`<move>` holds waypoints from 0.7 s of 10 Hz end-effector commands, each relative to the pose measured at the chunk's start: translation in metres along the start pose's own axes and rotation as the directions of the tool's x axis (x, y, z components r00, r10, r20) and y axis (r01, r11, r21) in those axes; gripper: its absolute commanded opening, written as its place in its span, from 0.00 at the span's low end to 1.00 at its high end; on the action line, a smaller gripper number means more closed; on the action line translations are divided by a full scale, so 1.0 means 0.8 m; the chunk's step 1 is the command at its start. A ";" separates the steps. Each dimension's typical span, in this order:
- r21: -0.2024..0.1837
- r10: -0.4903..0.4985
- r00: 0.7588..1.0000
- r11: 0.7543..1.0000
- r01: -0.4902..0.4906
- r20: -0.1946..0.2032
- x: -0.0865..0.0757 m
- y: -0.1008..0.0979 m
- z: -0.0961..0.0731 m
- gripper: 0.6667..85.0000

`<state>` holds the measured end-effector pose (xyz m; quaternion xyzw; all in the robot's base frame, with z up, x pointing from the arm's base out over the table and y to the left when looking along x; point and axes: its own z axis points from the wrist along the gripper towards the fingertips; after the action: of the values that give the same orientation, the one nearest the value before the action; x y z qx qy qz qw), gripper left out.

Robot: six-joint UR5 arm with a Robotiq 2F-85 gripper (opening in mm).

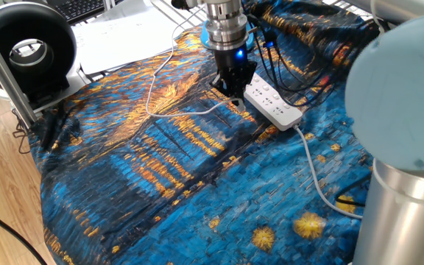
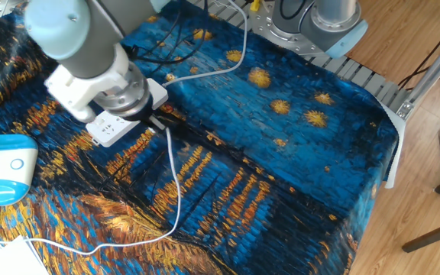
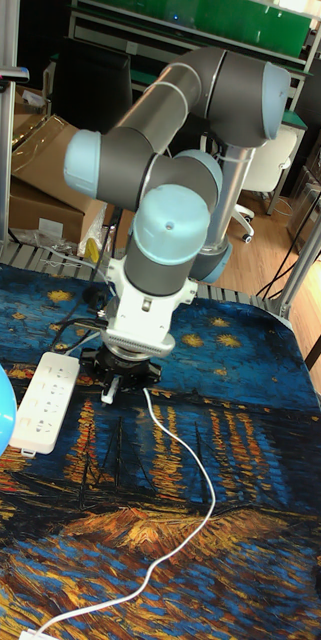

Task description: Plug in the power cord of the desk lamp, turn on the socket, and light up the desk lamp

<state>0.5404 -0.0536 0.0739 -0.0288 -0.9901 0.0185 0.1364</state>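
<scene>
The worktop point(image 1: 160, 184) was covered by a blue and gold painted cloth point(image 2: 281, 153) that hung over its edges. On the cloth lay the socket point(image 1: 273, 104), its thick grey cable point(image 1: 315, 173) running off one end, and the thin white power cord point(image 2: 173, 191) curving across; white papers point(image 1: 120, 37) lay at a far corner

No text or label can be read.
</scene>
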 end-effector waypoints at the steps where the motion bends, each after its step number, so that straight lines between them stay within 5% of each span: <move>1: -0.007 -0.003 1.000 1.000 0.003 0.003 -0.021 -0.029 -0.016 0.01; 4: 0.029 -0.026 0.999 0.999 0.026 0.019 -0.032 -0.058 -0.023 0.01; 5: 0.010 -0.036 0.999 0.999 0.036 0.009 -0.028 -0.052 -0.023 0.01; 6: -0.062 0.017 1.000 0.998 -0.019 -0.026 -0.016 -0.029 -0.024 0.01; 7: -0.063 0.021 0.999 0.998 -0.018 0.040 -0.038 -0.029 -0.024 0.01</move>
<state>0.5613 -0.0854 0.0848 -0.0270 -0.9906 0.0136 0.1336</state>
